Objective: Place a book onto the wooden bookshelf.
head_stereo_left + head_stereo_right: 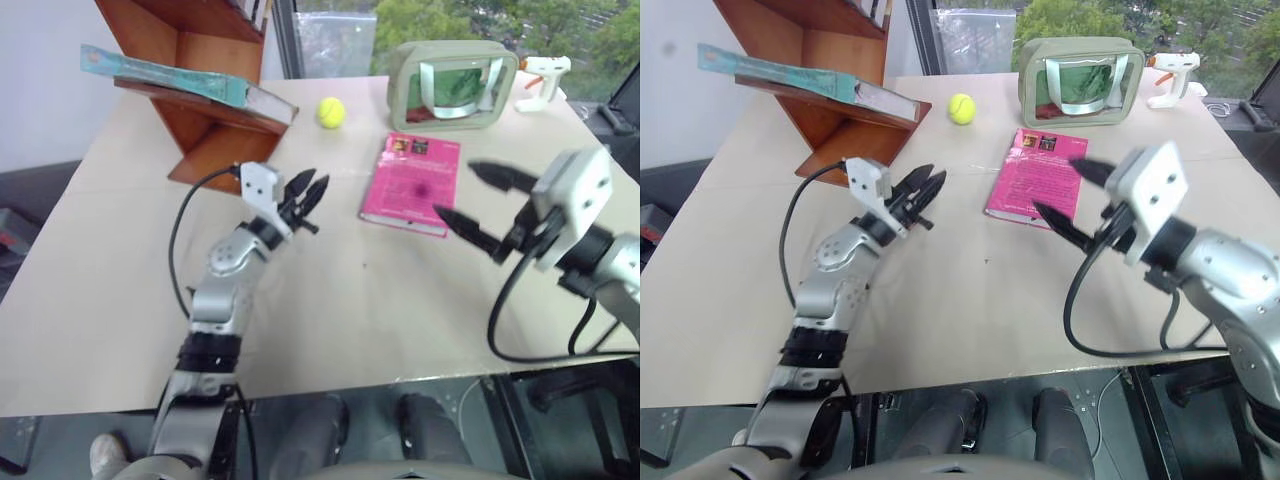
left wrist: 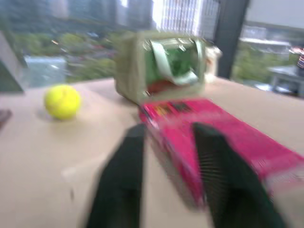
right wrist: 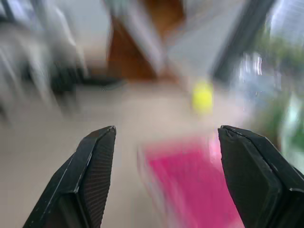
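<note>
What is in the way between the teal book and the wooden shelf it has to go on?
Nothing visible. The teal book already lies flat on a tilted board of the wooden shelf, one end sticking out past the board. Both hands are off it, over the table.

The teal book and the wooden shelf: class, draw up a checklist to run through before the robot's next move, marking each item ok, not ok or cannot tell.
1. Teal book rests on wooden bookshelf: ok.
2. Book lies fully on its board: not ok, one end overhangs.
3. Left pincer empty and away from the shelf: ok.
4. Right pincer open, holding nothing: ok.
5. Pink book flat on table: ok.
6. Book stable on the tilted board: cannot tell.
</note>
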{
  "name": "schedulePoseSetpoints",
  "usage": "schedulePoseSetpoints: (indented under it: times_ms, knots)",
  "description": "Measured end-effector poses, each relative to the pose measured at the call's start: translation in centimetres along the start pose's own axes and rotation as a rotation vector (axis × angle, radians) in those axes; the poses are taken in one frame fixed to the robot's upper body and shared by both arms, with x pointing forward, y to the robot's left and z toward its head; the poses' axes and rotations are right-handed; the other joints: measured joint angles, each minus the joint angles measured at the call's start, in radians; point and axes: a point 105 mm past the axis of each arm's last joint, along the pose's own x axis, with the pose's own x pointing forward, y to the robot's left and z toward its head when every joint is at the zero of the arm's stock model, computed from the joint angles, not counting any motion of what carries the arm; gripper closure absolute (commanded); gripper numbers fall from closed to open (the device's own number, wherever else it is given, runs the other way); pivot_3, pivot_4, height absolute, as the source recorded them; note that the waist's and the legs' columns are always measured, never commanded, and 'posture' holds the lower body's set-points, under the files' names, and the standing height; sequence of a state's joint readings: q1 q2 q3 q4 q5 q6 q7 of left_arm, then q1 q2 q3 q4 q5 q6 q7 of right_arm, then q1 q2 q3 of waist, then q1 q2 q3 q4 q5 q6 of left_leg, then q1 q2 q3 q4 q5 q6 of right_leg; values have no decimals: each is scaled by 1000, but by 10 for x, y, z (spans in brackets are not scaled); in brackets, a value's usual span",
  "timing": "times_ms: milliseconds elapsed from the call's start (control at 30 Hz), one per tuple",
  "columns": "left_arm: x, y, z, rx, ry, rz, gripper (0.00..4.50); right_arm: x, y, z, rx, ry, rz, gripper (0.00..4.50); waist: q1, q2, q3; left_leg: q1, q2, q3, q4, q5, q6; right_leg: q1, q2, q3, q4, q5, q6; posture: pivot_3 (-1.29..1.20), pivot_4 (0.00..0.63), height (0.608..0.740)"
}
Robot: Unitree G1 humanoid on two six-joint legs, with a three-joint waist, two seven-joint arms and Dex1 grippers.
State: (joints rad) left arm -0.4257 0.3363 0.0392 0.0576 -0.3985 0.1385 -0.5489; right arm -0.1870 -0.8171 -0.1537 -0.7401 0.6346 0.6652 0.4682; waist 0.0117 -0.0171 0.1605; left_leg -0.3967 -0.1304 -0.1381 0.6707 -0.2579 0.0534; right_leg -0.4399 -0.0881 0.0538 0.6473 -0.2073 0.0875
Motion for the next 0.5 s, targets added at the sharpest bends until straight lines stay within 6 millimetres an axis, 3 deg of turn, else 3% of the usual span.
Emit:
schedulePoseSetpoints:
  times_ms: [67, 133, 200, 267, 500]
  knots:
    - [-19, 4, -5, -13, 49, -4, 631, -8, 3, -21, 61, 69, -10, 926, -3, 0, 0, 0, 1, 0, 0, 0, 0, 0, 0, 1, 0, 0, 0, 0, 150, 740]
    - [-34, 9, -6, -6, 86, 4, 0, -17, 3, -35, 76, 128, -28, 487, 0, 1, 0, 1, 1, 0, 0, 0, 0, 0, 0, 1, 0, 0, 0, 0, 150, 740]
    - [-63, 12, -6, 25, 149, -9, 0, -38, 2, -50, 76, 214, -65, 94, 2, 1, 0, 1, 1, 0, -2, 0, 0, 1, 1, 0, -1, 0, 0, 0, 150, 740]
    - [-97, 31, -10, 50, 254, 52, 0, -62, -2, -70, 112, 305, -132, 94, 4, 2, 0, 2, 1, 0, -3, 0, 0, 1, 1, 1, -2, 0, 0, 0, 150, 740]
    - [-129, 34, 5, 17, 328, 9, 0, -102, -8, -75, 109, 378, -204, 94, 6, 3, 1, 17, 2, -1, -3, -7, 1, 20, 0, -3, -7, -1, 1, 0, 150, 740]
